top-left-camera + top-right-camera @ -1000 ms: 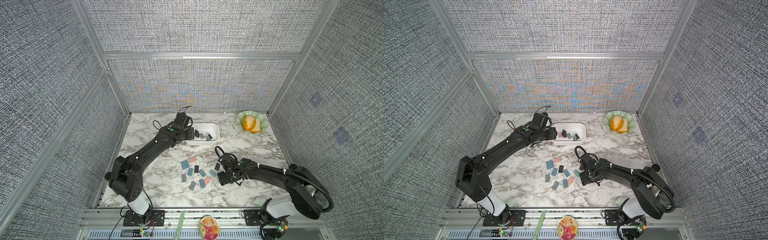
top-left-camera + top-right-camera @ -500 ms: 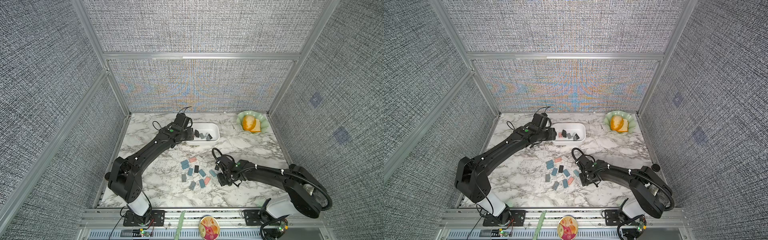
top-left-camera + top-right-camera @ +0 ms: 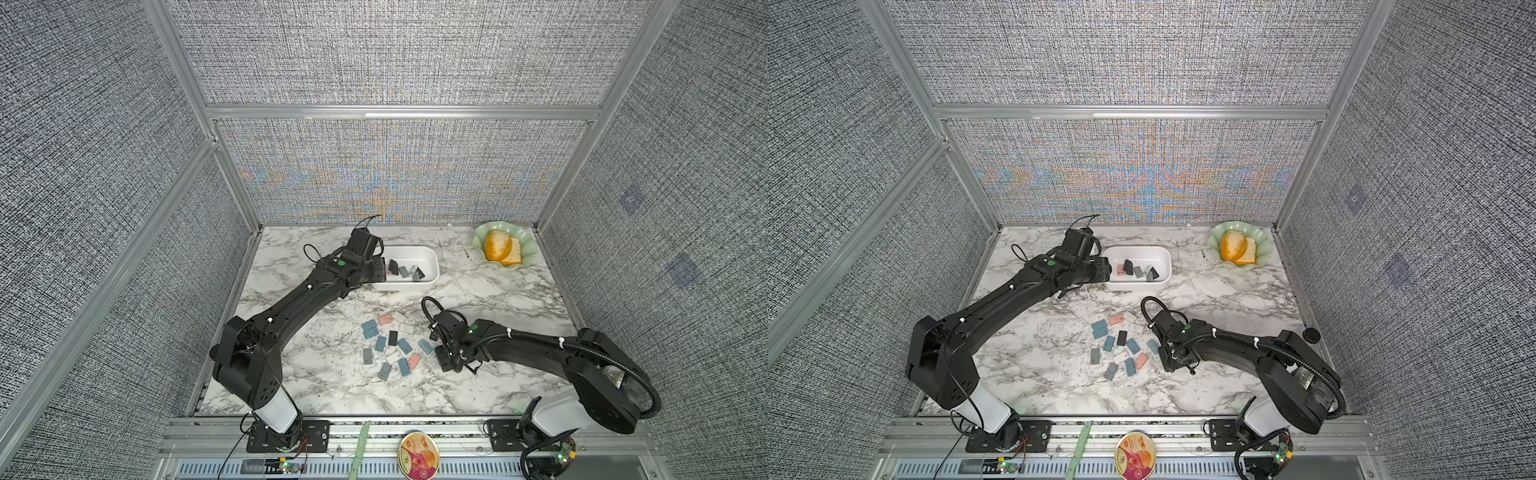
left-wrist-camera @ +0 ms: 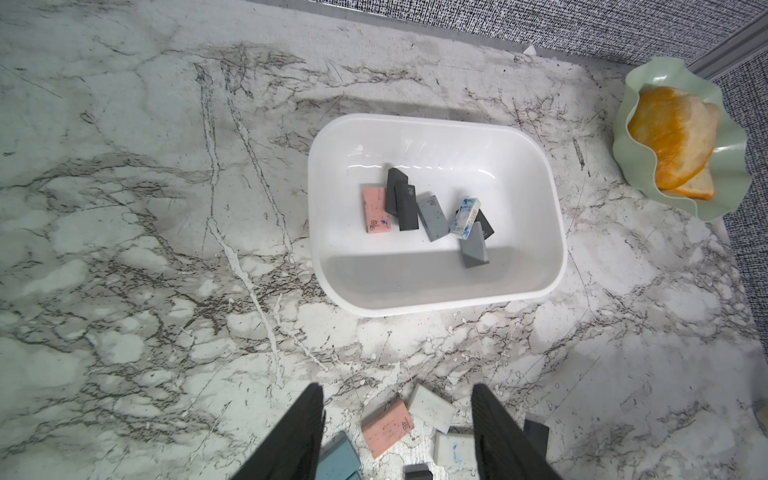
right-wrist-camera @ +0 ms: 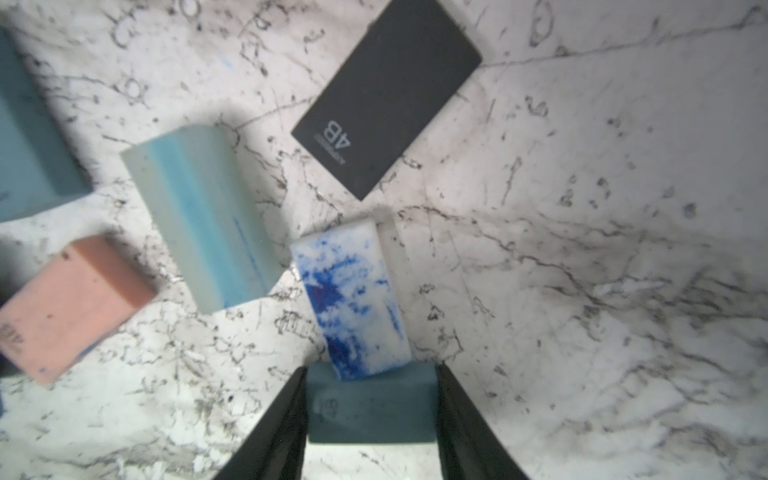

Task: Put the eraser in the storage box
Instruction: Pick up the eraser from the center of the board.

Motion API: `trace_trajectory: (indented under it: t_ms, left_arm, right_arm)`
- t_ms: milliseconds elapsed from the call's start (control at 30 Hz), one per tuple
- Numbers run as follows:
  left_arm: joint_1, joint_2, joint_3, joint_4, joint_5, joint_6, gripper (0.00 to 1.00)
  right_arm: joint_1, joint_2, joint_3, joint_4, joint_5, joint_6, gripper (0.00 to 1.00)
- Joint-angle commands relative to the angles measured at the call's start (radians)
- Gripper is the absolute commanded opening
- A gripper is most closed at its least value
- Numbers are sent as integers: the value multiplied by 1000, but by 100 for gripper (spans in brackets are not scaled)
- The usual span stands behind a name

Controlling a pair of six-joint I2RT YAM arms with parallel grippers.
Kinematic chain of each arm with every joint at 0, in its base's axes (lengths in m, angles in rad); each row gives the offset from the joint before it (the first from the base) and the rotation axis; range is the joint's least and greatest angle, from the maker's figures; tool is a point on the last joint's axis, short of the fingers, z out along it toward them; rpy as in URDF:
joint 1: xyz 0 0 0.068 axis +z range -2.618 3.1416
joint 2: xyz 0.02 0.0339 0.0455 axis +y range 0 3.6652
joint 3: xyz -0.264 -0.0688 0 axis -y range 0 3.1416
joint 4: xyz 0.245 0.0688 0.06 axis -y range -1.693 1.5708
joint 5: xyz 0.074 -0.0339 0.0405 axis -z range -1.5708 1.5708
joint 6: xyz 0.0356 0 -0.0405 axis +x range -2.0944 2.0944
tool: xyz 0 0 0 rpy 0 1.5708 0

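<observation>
— Teal eraser (image 5: 370, 411) sits between the right gripper (image 5: 372, 369) fingers, both pads pressed on its sides. Clamped. Can't tell if it's off the bench (image 3: 316, 374).
— Anything touching it?
— Yes, white eraser with blue stains (image 5: 353, 299), one end overlapping the teal eraser's edge. Also a black 4B eraser (image 5: 386, 95), apart from both.
— Where's that in a top view?
— Right gripper (image 3: 444, 361) low at the right edge of the loose eraser pile (image 3: 390, 345), mid-bench, well apart from the storage box (image 3: 409, 249).
— Box?
— White plastic tub near the back wall, upright on the bench. Several erasers inside (image 4: 432, 216): pink, black, grey, one white with blue marks.
— And the left gripper (image 4: 397, 388)?
— Fingers part open, nothing between them. Both top views put it at the box's left end, above the bench. Also in view: pale green dish (image 3: 481, 247), back right corner, well apart from the box.
</observation>
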Motion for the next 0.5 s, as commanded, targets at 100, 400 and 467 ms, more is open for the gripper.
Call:
trace_trajectory:
  t_ms: [100,400,467]
  left_arm:
    - [0,-5,0,2,-9,-6,59]
    - [0,-10,-8,2,-16,-5,59]
    - [0,-13,-11,3,-19,-5,59]
  right_arm:
    - [0,-22,17,-56,-13,20,48]
    - [-9,-79,92,-141,17,11,48]
    - [-19,-83,116,-159,18,7,48]
